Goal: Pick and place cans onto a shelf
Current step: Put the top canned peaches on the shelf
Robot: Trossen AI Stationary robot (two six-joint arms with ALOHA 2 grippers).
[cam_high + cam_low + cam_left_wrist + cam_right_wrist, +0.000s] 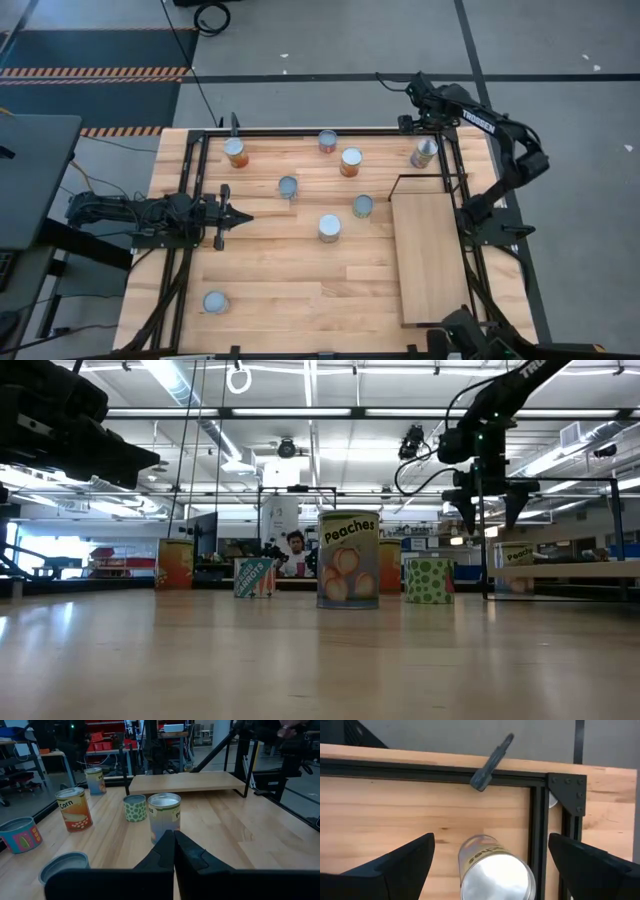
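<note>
Eight cans stand upright on the tabletop. My right gripper (418,128) is open near the far right corner, fingers pointing down, above a peaches can (424,153). The right wrist view shows that can (495,870) below and between the spread fingers, untouched. In the low view the gripper (490,500) hangs well above it (515,556). My left gripper (235,218) is shut and empty, raised at the table's left, pointing at another peaches can (164,817). The shelf (432,255), a pale board in a black wire frame, stands on the right side, with nothing on it.
Other cans: an orange one (235,152) far left, one (328,141) at the far edge, an orange one (351,161), one (288,187), a green-spotted one (363,206), one mid-table (329,228), one near left (214,302). A black frame rail (535,820) runs beside the right can.
</note>
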